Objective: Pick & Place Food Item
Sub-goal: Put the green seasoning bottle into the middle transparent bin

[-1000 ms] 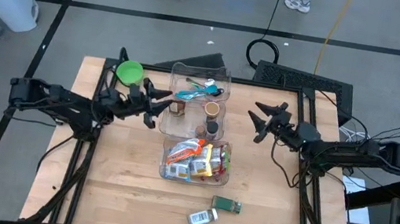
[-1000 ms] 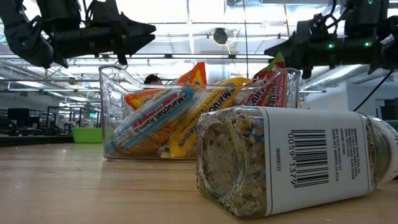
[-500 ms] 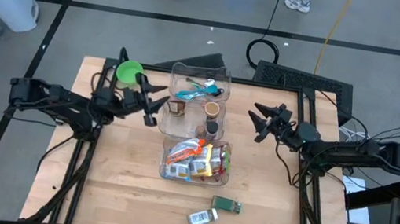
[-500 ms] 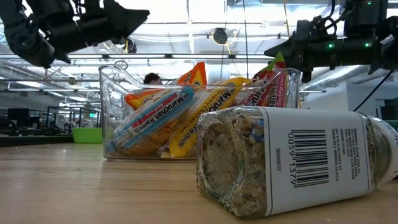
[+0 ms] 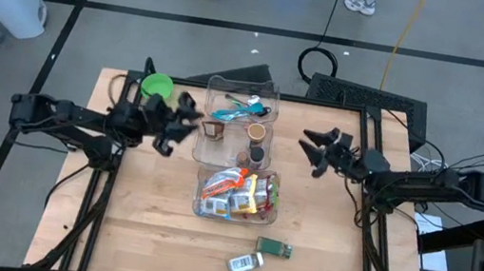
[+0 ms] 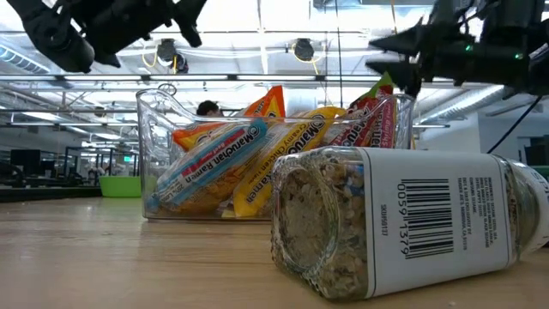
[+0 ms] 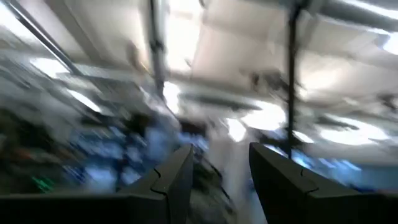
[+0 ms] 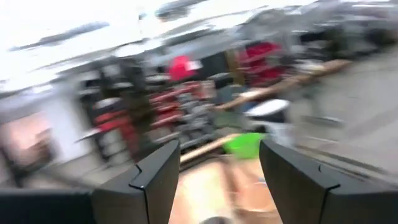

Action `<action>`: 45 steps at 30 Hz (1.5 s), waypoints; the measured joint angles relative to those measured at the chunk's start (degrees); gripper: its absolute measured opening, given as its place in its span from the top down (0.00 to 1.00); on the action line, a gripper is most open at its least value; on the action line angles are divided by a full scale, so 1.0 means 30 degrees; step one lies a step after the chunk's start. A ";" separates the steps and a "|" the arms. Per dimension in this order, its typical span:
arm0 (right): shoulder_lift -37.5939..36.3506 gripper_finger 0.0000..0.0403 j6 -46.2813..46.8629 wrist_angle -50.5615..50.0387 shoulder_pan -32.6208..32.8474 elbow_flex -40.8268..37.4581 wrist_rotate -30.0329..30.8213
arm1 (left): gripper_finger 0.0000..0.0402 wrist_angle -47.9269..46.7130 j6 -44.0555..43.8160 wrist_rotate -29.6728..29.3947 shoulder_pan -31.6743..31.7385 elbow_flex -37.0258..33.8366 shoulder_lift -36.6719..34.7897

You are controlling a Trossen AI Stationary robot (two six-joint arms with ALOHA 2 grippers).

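Both end effectors were open and empty: left end effector just left of the clear bins, right end effector to their right.

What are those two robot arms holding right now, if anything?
Nothing. The left pincer and the right pincer are both open and empty, above the table.

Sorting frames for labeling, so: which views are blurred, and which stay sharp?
Left wrist view: heavy smear behind the open left gripper. Right wrist view: smeared too, right gripper open. Low view: spice jar crisp, arms slightly blurred. High view: sharp.
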 joint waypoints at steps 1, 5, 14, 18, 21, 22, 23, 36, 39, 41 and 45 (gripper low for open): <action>0.0000 0.47 -0.0278 0.0266 0.0150 0.0000 -0.0886 | 0.59 -0.0923 -0.0264 0.0960 -0.0165 0.0212 -0.0001; -0.0007 0.47 -0.2083 0.1396 0.1235 0.0270 -0.3309 | 0.59 -0.3267 0.1515 0.2456 -0.1054 0.0565 0.0058; 0.0826 0.47 -0.6610 -1.2326 0.5866 0.6375 -0.2027 | 0.59 -0.4344 0.5640 0.0269 -0.3160 0.0628 0.0021; 0.2395 0.47 -0.7984 -1.9182 0.8332 0.9531 -0.0351 | 0.59 -0.4548 0.6821 -0.2021 -0.4389 0.0628 0.0021; 0.3539 0.47 -0.8337 -2.1770 1.0553 1.0810 0.1051 | 0.59 -0.5307 0.7820 -0.4312 -0.5664 0.0628 0.0029; 0.3832 0.47 -0.8323 -2.2193 1.1314 1.1092 0.1670 | 0.59 -0.5316 0.8136 -0.5052 -0.6141 0.0628 0.0036; 0.4064 0.47 -0.8192 -2.2690 1.2091 1.1346 0.2480 | 0.59 -0.5224 0.8443 -0.5731 -0.6632 0.0628 0.0031; 0.6610 0.47 -0.3078 -2.4491 1.7309 1.2305 0.7231 | 0.59 -0.7926 1.0938 -1.0621 -1.2369 0.2665 0.0021; 0.7480 0.47 -0.1966 -2.4528 1.7342 1.2298 0.7260 | 0.59 -1.0632 1.0424 -1.1716 -1.3148 0.4023 0.0063; 0.7923 0.47 -0.1125 -2.4624 1.7346 1.2298 0.7235 | 0.59 -1.1839 0.9729 -1.1960 -1.3507 0.4948 0.0484; 0.8205 0.47 0.0273 -2.5314 1.7551 1.2298 0.7012 | 0.59 -1.2048 0.9503 -1.2102 -1.4162 0.6225 0.2279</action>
